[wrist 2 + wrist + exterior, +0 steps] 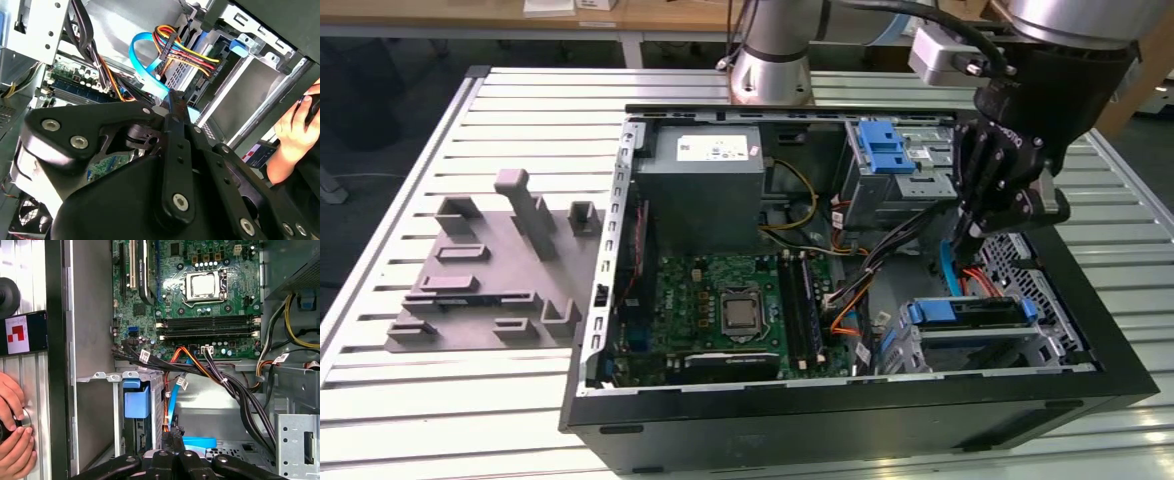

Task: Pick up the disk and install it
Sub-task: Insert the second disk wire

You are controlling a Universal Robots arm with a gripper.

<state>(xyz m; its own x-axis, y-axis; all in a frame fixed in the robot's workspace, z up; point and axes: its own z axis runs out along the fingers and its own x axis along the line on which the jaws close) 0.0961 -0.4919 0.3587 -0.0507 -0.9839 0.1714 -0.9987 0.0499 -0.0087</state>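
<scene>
The disk [969, 312] sits in the lower drive cage [1047, 335] at the front corner of the open computer case, on the exterior view's right. Its top face shows between the blue carrier tabs. My gripper [965, 240] hangs inside the case just above and behind that cage, next to a blue data cable [945, 268]. The fingertips [172, 433] are pressed together, and I see nothing between them in both wrist views. In the second wrist view my gripper [173, 102] points toward the cable bundle [180, 50].
The motherboard [727, 305] lies in the case's middle, with a grey power supply box [707, 175] behind it. An upper silver cage with a blue latch [887, 150] stands at the back. A grey fixture [494, 265] rests on the slatted table [400, 200]. A person's hands [12, 432] are beside the case.
</scene>
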